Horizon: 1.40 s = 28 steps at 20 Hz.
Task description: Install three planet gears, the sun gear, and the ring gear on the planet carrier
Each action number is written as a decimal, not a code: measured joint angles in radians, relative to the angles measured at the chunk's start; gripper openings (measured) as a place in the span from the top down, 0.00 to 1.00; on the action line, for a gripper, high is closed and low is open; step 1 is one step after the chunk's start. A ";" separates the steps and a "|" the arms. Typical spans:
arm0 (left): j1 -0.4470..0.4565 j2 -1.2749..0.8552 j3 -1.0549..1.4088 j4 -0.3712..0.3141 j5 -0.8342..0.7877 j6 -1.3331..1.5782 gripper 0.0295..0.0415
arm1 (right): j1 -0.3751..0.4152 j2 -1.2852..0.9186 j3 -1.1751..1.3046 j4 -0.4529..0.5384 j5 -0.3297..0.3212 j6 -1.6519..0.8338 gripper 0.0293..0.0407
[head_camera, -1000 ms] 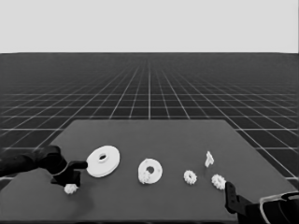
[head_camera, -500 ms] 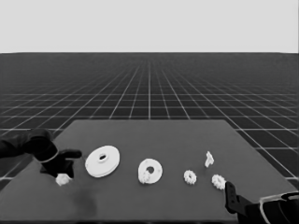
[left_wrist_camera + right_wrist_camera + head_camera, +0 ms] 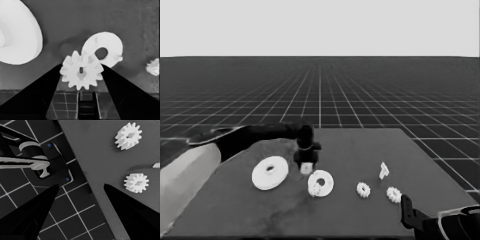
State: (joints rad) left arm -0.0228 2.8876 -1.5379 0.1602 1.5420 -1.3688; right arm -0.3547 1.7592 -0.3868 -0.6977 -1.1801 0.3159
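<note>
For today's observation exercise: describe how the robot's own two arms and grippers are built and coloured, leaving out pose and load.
Each arm is black near the gripper and pale grey farther back. The left gripper and right gripper each have two long, pointed black fingers, seen as dark wedges in the wrist views. No cables show, and the only markings are two small blue dots.

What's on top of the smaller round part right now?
One small gear sits on the smaller round part, at its near edge. The left gripper holds another gear just beyond it. The right gripper waits at the table's near right corner.
</note>
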 joint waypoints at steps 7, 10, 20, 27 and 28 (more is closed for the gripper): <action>0.056 0.204 -0.371 0.039 -0.054 0.185 0.86 | 0.000 0.000 0.000 0.000 0.000 0.000 0.19; 0.130 0.229 -0.447 0.096 -0.092 0.226 0.87 | 0.000 0.000 0.000 0.000 0.000 0.000 0.19; 0.145 0.238 -0.471 0.109 -0.103 0.239 0.26 | 0.000 0.000 0.000 0.000 0.000 0.000 0.19; 0.096 0.213 -0.400 0.064 -0.067 0.200 0.25 | 0.000 0.000 0.000 0.000 0.000 0.000 0.19; 0.055 0.204 -0.370 0.033 -0.050 0.183 0.25 | 0.000 0.000 0.000 0.000 0.000 0.000 0.19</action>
State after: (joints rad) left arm 0.0322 3.0912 -1.9077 0.1927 1.4924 -1.1856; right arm -0.3547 1.7592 -0.3868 -0.6977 -1.1801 0.3159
